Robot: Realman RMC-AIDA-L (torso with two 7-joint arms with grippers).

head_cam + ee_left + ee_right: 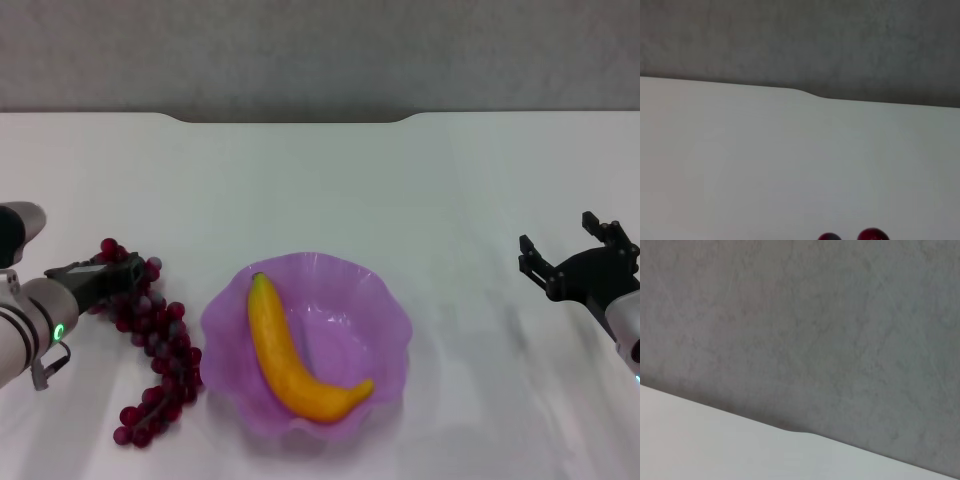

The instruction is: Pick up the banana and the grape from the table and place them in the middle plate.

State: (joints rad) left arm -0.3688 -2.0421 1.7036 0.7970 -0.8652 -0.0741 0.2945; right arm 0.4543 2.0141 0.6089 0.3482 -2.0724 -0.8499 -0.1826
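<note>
The yellow banana lies inside the light purple middle plate at the centre front of the white table. The dark red grape bunch lies on the table just left of the plate. My left gripper is at the far end of the bunch, right over its top grapes. Two grapes show at the edge of the left wrist view. My right gripper is open and empty, well to the right of the plate.
The table's far edge has a notch with a grey wall behind it. The right wrist view shows only the wall and the table's edge.
</note>
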